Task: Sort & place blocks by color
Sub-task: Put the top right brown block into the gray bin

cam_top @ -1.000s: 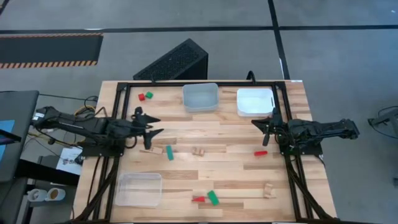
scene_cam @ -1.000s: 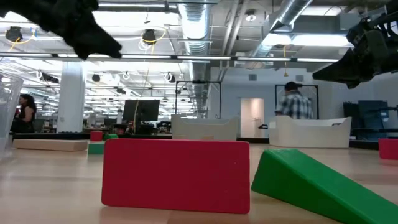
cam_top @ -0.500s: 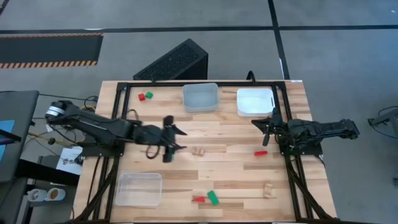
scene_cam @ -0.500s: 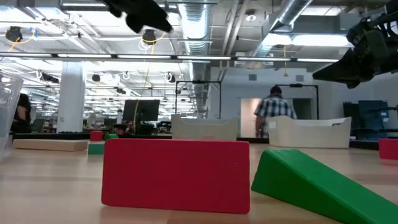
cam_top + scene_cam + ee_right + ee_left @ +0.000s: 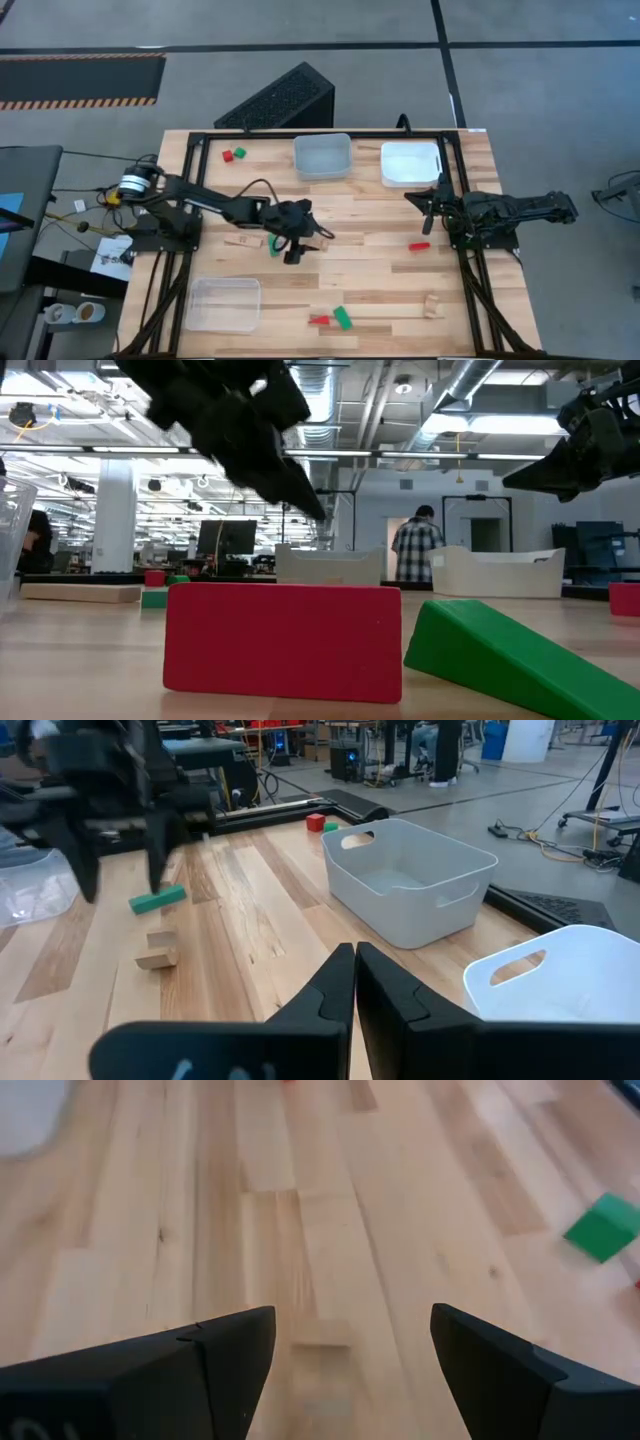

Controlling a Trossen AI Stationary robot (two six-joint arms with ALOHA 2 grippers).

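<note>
My left gripper [image 5: 304,244] is open, reaching out over the middle of the table. In the left wrist view [image 5: 350,1330] a light wood block [image 5: 320,1342] lies on the table between and below its fingers. The right wrist view shows this gripper [image 5: 120,870] hanging above that wood block [image 5: 157,948], beside a green bar [image 5: 157,900]. A wood bar [image 5: 243,240] lies just left of it. Other blocks lie flat: red and green at the far left [image 5: 233,154], a red bar [image 5: 419,245], wood [image 5: 432,305], and red and green near the near edge [image 5: 330,319]. My right gripper [image 5: 425,205] is shut and waits near the white bin.
A grey bin [image 5: 322,156] and a white bin [image 5: 410,163] stand at the far edge, and a clear bin [image 5: 222,303] at the near left. A black frame runs round the table. In the low view a person [image 5: 415,550] stands in the room behind.
My left arm has stretched out from the table's left toward the right and a little toward the near edge, coming over the wood block in the middle and dropping lower. No block has moved. A person has walked across the room behind the table.
</note>
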